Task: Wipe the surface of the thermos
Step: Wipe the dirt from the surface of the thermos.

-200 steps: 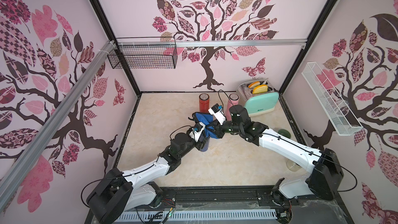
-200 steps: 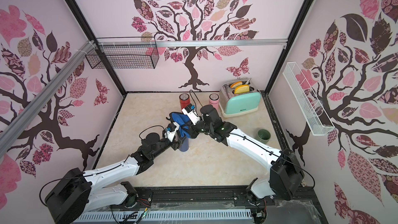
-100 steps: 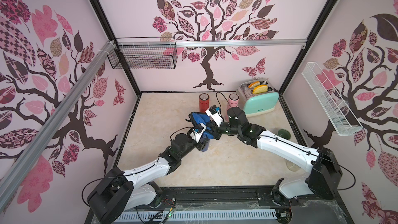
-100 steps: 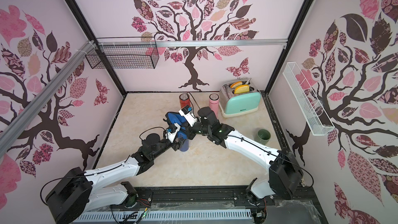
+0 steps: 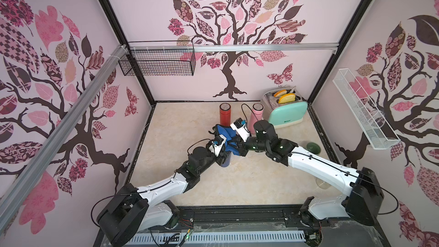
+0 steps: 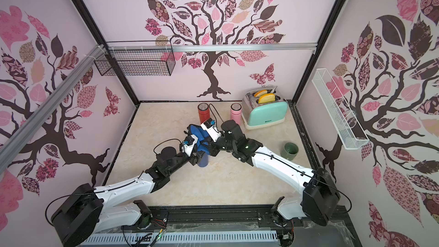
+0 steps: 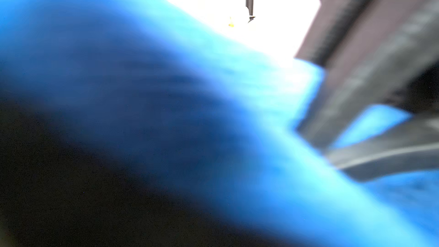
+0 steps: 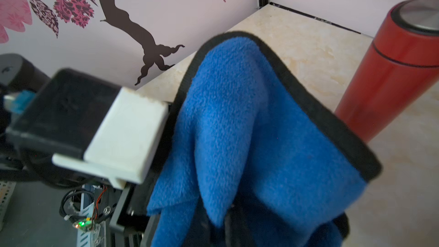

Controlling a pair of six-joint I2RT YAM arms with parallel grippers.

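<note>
Fuzzy blue fleece cloth (image 8: 237, 127), smooth satin red thermos (image 8: 384, 72) with brushed metal lid (image 8: 420, 17), smooth marbled tabletop (image 5: 249, 186)

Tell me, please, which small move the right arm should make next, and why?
Probably it should pull the cloth downward along the side of the thermos. The right gripper is shut on the cloth, which covers only the top of the thermos, and the lower body shows bare. The left gripper seems to hold the thermos upright, so a downward stroke looks safe.
</note>
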